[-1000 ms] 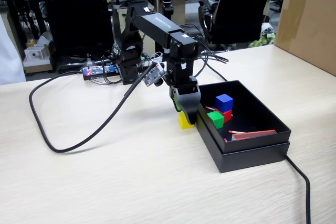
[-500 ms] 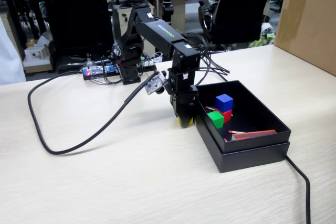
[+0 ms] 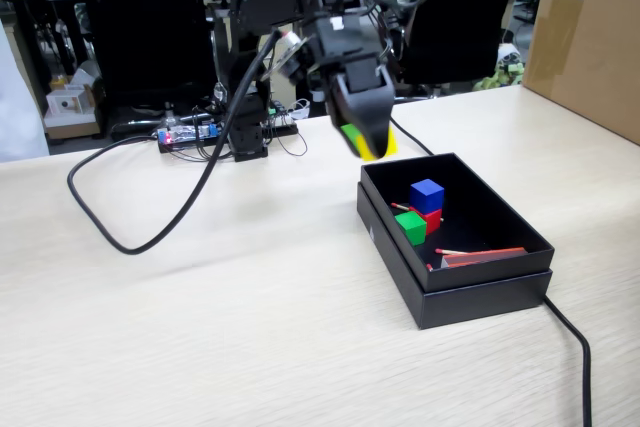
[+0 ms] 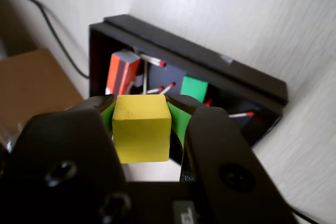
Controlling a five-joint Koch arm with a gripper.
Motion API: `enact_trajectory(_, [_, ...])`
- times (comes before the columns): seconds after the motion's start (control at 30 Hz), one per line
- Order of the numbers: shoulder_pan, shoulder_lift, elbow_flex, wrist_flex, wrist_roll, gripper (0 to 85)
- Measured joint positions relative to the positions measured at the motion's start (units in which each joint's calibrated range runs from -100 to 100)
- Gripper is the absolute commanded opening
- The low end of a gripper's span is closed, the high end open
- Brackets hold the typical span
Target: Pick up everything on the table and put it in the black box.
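Yellow cube (image 4: 142, 128) clamped in gripper (image 3: 365, 139), held in the air beside the far-left corner of the black box (image 3: 480, 292) in the fixed view.

The jaws are closed on two opposite flat faces of the yellow cube, green pads (image 4: 177, 123) bearing squarely on each side — the correct hold for a rigid, sharp-edged block. The cube looks solid, smooth and matte; judged light and stiff, unlikely to deform, though its smooth faces could slip under a loose grip. The black box is shallow matte cardboard with a nested rim, resting on the light wood-grain table (image 3: 200, 327). Inside it lie the blue cube (image 3: 427, 194), red cube (image 3: 432, 218) and green cube (image 3: 411, 227), clustered and touching, with thin red-tipped sticks (image 3: 452, 252) scattered beside them. The yellow cube is the last one outside the box.
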Motion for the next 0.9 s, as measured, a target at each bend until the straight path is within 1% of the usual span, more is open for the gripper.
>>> enact_trajectory(0.1, [1.07, 5.70, 3.56, 0.00, -0.34, 6.0])
enact_trajectory(0.17, [1.95, 15.40, 4.66, 0.00, -0.44, 6.1])
enact_trajectory(0.23, [2.20, 16.70, 4.93, 0.00, -0.44, 6.1])
enact_trajectory(0.37, [3.22, 24.98, 6.85, 0.00, -0.05, 6.5])
enact_trajectory(0.67, [3.61, 28.48, 4.38, -0.31, 0.98, 7.6])
enact_trajectory(0.7, [3.61, 28.61, 4.29, -0.31, 0.98, 12.1])
enact_trajectory(0.77, [3.57, 29.39, 4.20, -0.31, 0.98, 16.9])
enact_trajectory(0.8, [3.57, 29.39, 3.93, -0.31, 0.98, 22.1])
enact_trajectory(0.87, [3.57, 29.90, 3.38, -0.39, 0.98, 28.6])
enact_trajectory(0.9, [3.57, 30.16, 3.19, -0.39, 0.93, 35.2])
